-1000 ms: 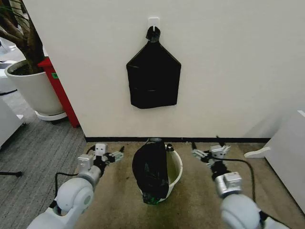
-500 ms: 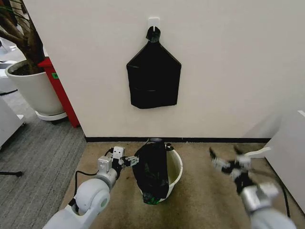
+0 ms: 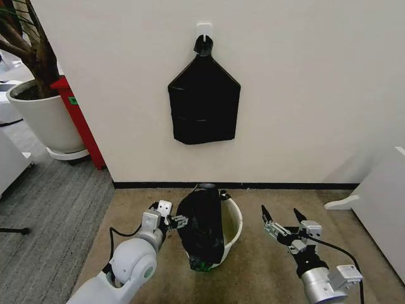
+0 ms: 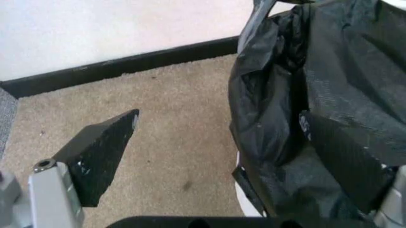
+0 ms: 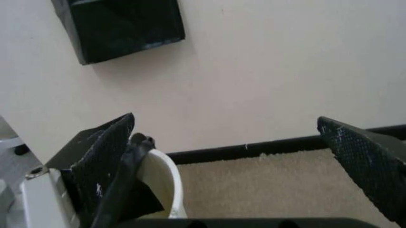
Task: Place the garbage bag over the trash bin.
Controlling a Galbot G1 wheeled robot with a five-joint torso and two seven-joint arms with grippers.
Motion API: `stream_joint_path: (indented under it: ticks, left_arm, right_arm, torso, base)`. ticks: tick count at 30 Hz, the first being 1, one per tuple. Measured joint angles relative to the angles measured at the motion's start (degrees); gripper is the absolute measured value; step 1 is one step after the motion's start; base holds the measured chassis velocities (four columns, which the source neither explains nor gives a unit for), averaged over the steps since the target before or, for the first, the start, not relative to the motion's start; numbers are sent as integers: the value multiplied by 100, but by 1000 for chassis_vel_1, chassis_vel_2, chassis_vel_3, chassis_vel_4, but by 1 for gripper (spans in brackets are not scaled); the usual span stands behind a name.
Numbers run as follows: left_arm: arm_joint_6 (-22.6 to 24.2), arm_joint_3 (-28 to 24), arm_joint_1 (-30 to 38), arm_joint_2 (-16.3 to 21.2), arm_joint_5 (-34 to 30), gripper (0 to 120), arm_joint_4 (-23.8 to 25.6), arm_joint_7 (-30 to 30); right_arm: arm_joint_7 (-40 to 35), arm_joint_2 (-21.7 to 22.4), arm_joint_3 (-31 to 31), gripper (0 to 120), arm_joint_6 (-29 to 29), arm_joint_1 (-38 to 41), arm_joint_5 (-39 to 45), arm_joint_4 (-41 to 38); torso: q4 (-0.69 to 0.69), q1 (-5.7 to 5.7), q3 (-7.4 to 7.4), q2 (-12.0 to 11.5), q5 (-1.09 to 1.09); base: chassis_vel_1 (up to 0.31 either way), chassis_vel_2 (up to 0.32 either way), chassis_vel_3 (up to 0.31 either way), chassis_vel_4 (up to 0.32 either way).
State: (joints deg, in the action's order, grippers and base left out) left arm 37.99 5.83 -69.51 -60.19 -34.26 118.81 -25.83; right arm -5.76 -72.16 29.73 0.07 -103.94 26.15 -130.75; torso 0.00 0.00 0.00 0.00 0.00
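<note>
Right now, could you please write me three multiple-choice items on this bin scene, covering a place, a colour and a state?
1. Where is the left gripper?
A. at the garbage bag's side
B. by the plant pot
C. at the wall hook

2. What colour is the trash bin?
A. red
B. white
C. blue

3. How is the right gripper?
A. shut on the bag
B. shut, empty
C. open, empty

Answers:
1 A: the left gripper sits against the garbage bag.
2 B: the trash bin shows a white rim and wall.
3 C: the right gripper has spread fingers over carpet.
</note>
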Motion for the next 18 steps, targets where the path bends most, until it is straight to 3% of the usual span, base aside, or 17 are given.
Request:
stream_joint_path:
  ticks: [18]
  left_arm:
    - [70, -382, 462, -289, 57, 100, -576, 185]
  right_arm:
    - [-370, -37, -135, 100, 154, 1, -124, 246]
  torso:
    - [-1, 0, 0, 0, 0]
  base:
    - [0, 0, 0, 0]
